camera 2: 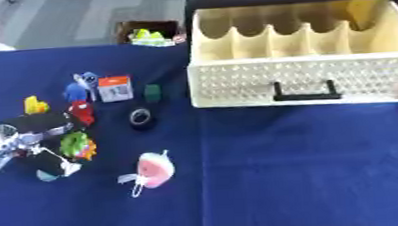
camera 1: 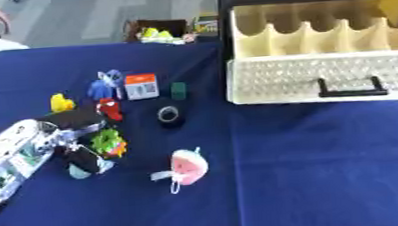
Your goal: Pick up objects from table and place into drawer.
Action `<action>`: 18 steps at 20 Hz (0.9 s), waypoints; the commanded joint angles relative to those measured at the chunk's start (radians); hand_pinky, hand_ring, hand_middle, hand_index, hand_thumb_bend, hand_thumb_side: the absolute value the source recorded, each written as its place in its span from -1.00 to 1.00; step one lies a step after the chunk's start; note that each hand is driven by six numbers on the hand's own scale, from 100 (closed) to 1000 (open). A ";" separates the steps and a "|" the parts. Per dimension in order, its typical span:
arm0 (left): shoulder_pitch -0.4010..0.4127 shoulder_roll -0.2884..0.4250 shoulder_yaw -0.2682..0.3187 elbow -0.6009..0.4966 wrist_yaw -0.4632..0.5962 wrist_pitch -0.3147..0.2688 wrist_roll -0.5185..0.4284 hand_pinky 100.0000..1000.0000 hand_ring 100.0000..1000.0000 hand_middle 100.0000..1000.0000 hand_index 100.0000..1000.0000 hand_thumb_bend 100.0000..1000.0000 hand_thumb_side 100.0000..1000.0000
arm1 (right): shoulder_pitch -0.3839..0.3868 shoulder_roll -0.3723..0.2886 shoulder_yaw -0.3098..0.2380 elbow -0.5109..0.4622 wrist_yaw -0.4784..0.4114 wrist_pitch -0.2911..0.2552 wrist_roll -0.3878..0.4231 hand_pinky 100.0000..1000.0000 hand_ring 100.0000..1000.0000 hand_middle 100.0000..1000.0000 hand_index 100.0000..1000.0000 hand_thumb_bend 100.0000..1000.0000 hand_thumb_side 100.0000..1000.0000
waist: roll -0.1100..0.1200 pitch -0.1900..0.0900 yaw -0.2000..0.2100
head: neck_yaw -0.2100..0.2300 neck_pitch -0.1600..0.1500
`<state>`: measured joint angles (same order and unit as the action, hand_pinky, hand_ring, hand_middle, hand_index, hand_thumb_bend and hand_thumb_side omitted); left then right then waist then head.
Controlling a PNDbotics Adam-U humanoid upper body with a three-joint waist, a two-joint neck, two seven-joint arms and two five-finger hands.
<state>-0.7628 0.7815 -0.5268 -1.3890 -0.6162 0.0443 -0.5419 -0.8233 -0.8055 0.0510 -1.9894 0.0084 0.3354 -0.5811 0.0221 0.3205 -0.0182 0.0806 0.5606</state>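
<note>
Robot hand point(camera 1: 80, 121) on the left, down among the toys, fingers seemingly curled around a green spiky toy point(camera 1: 109, 143) but can't tell for sure. Well left of the open drawer point(camera 1: 322, 74), still empty. Pink toy point(camera 1: 188, 167) lying loose nearby on worktop point(camera 1: 329, 176).

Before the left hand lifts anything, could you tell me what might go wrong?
The left hand sits among closely packed toys, so closing on the green toy could knock the red figure or the light blue piece. The drawer has narrow dividers, so a dropped item might catch on one.
</note>
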 commanded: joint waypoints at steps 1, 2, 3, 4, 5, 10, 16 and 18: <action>-0.026 0.029 0.016 -0.023 -0.003 -0.011 -0.001 -0.66 -0.04 0.19 0.14 -1.00 -0.50 | -0.017 -0.017 -0.007 -0.011 -0.001 -0.001 -0.001 -0.03 -0.36 -0.54 0.15 -1.00 1.00 | 0.001 -0.026 0.001 | -0.001 -0.002; -0.028 0.029 0.016 -0.027 -0.003 -0.013 -0.001 -0.66 -0.04 0.19 0.13 -1.00 -0.50 | -0.017 -0.017 -0.007 -0.011 -0.001 -0.002 -0.001 -0.03 -0.36 -0.54 0.15 -1.00 1.00 | 0.002 -0.027 0.001 | -0.002 -0.002; -0.030 0.030 0.016 -0.031 -0.004 -0.015 -0.001 -0.66 -0.04 0.19 0.11 -1.00 -0.52 | -0.017 -0.016 -0.007 -0.011 -0.001 -0.002 -0.001 -0.03 -0.36 -0.54 0.15 -1.00 1.00 | 0.003 -0.029 0.001 | -0.003 -0.001; -0.033 0.030 0.014 -0.034 -0.006 -0.017 -0.002 -0.66 -0.04 0.18 0.10 -1.00 -0.53 | -0.017 -0.016 -0.006 -0.011 0.000 -0.003 -0.001 -0.03 -0.36 -0.54 0.15 -1.00 1.00 | 0.004 -0.030 0.000 | -0.003 0.000; -0.037 0.032 0.014 -0.038 -0.008 -0.020 -0.002 -0.67 -0.05 0.18 0.07 -1.00 -0.55 | -0.016 -0.016 -0.006 -0.011 0.000 -0.003 -0.001 -0.03 -0.36 -0.54 0.15 -1.00 1.00 | 0.005 -0.032 0.000 | -0.004 0.001; -0.056 0.041 0.018 -0.066 -0.004 -0.027 0.001 -0.68 -0.07 0.14 0.00 -1.00 -0.61 | -0.015 -0.015 -0.005 -0.011 0.002 -0.003 -0.003 -0.03 -0.36 -0.54 0.15 -1.00 1.00 | 0.009 -0.039 0.004 | -0.006 0.006; -0.088 0.054 0.029 -0.114 0.023 -0.028 -0.003 -0.70 -0.10 0.13 -0.07 -1.00 -0.67 | -0.016 -0.015 -0.003 -0.011 0.003 -0.001 -0.003 -0.03 -0.36 -0.54 0.15 -1.00 1.00 | 0.015 -0.045 0.008 | -0.009 0.017; -0.102 0.056 0.035 -0.133 0.032 -0.029 -0.003 -0.71 -0.10 0.12 -0.08 -1.00 -0.69 | -0.017 -0.015 -0.002 -0.011 0.004 -0.001 -0.002 -0.03 -0.36 -0.54 0.15 -1.00 1.00 | 0.017 -0.046 0.009 | -0.012 0.020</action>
<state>-0.8417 0.8005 -0.5143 -1.4985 -0.5943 0.0180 -0.5444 -0.8235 -0.8050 0.0563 -1.9894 0.0084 0.3348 -0.5817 0.0402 0.3002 -0.0109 0.0706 0.5712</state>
